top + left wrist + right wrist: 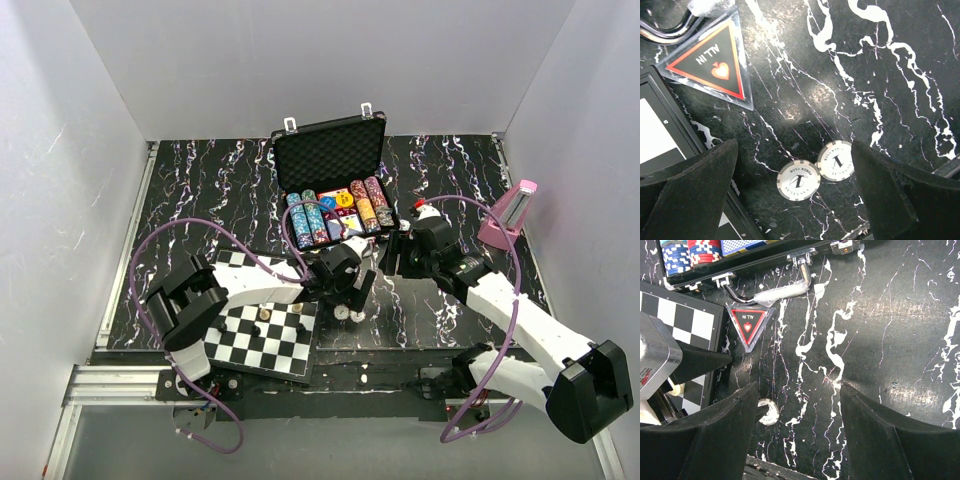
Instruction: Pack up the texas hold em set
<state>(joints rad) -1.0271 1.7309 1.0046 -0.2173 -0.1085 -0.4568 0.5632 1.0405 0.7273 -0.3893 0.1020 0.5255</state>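
Left gripper (795, 150) spread wide, straddling two touching white chips (799, 180) lying flat; pair's row runs finger to finger. Right gripper (799, 387), also spread, sits farther off; left nearer.

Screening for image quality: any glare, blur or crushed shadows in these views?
Top external: even light, though the two white round poker chips are tiny. Left wrist: sharp, chip print legible, a soft sheen on the black white-veined tabletop; the open left gripper shows almost no finger detail. Right wrist: pale glare on the tabletop at right; the open right gripper is crushed black.
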